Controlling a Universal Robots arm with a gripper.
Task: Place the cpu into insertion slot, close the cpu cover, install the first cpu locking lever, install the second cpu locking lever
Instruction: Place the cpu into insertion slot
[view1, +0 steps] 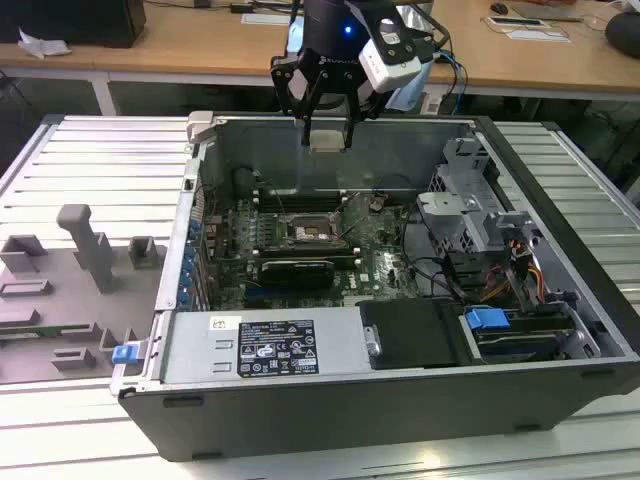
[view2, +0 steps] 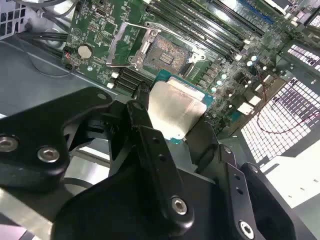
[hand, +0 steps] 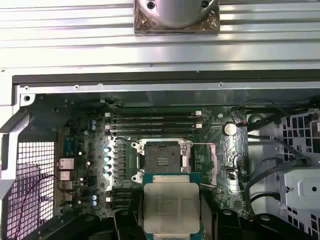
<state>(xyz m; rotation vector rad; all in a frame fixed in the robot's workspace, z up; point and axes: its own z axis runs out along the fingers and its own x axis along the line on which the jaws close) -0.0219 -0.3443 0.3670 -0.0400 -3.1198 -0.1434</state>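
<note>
Gripper (view1: 328, 130) fingers pinch the cpu (view1: 328, 141) by two opposite edges and hold it high over the open computer case (view1: 560, 200), near the case's back wall in the exterior view. In both wrist views the chip's silvery top (hand: 171, 207) faces the camera and its green edge shows beyond the metal (view2: 177, 107). It looks level in the grip, though a slight tilt cannot be ruled out.

The insertion slot (hand: 161, 160) lies on the motherboard (view1: 380, 265) well below the chip, and its dark centre is bare, with nothing seated in it. The cpu cover (view2: 120, 47) is swung up on one side of the slot, so the way down looks free. The long memory slots (hand: 150, 120) run just beside the socket on its other side.

The step in hand is judged to be placing the chip, at its early part, since the chip is well apart from the socket. Doing this well likely depends on three things:
- squaring the chip's sides to the socket's rim before it goes low;
- keeping the chip flat, so no corner lands first on the fine contacts;
- letting it settle under its own weight, not pressing it in.

The raised cover and the fingers' outer sides look like the closest things to watch for a brush. Which corner of the chip matches which corner of the socket cannot be told from these views.
</note>
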